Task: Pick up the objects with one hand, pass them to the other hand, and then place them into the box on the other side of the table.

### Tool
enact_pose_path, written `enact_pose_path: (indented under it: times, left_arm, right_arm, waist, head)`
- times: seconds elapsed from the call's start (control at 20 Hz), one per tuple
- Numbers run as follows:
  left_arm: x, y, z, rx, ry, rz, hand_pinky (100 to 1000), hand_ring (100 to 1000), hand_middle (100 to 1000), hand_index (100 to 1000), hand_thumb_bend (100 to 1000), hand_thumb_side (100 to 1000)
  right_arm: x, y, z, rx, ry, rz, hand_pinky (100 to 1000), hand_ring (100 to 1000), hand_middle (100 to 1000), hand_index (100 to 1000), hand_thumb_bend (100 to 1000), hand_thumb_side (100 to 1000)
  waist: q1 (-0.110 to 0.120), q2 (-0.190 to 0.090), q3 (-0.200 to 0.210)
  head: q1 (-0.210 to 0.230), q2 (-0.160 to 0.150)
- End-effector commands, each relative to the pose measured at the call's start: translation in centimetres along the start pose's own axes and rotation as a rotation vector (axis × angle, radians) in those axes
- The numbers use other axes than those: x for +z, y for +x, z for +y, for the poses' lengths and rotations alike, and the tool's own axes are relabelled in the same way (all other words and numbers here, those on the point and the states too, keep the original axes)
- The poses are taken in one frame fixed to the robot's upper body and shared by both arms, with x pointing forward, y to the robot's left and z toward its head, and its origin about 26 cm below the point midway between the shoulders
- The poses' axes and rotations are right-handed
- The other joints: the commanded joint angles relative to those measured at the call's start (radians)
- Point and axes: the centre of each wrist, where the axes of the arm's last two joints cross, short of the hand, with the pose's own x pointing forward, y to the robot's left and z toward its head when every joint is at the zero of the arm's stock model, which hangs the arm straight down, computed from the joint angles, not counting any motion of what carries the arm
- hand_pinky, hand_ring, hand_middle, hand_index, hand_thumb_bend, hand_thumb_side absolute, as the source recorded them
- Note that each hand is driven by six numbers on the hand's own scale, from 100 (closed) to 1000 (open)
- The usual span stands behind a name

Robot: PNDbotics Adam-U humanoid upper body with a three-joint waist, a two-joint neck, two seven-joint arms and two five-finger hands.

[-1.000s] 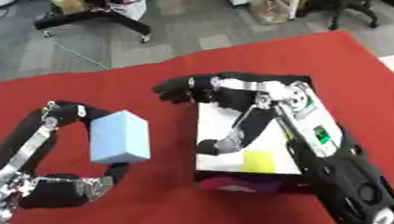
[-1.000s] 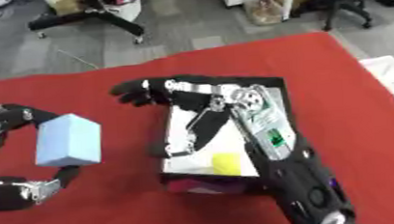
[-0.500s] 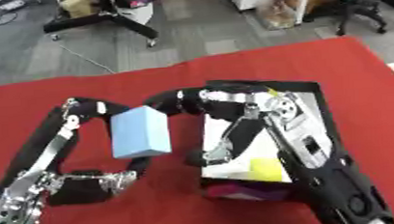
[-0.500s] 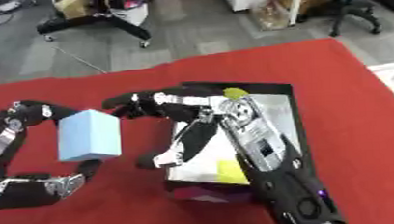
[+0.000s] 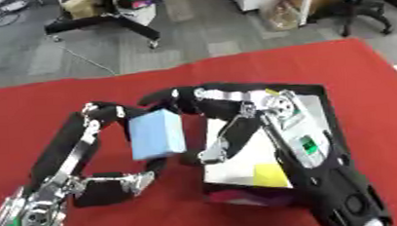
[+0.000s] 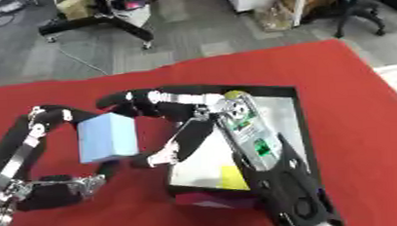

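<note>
One blue block (image 5: 157, 133) nearer left hand

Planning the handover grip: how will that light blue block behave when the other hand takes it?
The blue block keeps crisp flat faces where the left hand pinches it, so it is probably stiff. Its boxy shape should not roll. It looks matte, likely foam and light, so the right hand should get purchase easily.

Box (image 5: 316, 95) contents under right arm (image 5: 306, 143)

Left hand (image 5: 112, 180) pinches with curled fingers (image 5: 99, 113); right hand (image 5: 236, 118) reaches beside it, fingers spread.
</note>
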Motion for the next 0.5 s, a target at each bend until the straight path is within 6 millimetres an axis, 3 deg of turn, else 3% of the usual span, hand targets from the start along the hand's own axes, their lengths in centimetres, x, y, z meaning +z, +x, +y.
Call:
enact_pose_path:
  times: [0.05, 0.5]
  left_arm:
    - [-0.6, 0.3, -0.3, -0.037, 0.013, -0.017, 596, 486, 359, 474, 275, 100]
    - [-0.8, -0.1, -2.2, -0.033, 0.038, 0.022, 579, 489, 408, 516, 355, 100]
  right_arm:
    - [-0.3, 1.0, -0.7, 0.023, -0.008, -0.018, 1000, 982, 1000, 1000, 333, 166]
    - [0.0, 0.7, -0.6, 0.026, -0.01, 0.003, 1000, 986, 1000, 1000, 319, 178]
  waist:
    - [0.012, 0.002, 0.002]
    - [0.012, 0.006, -0.011]
  head:
    - [-0.003, -0.013]
    - [-0.045, 0.017]
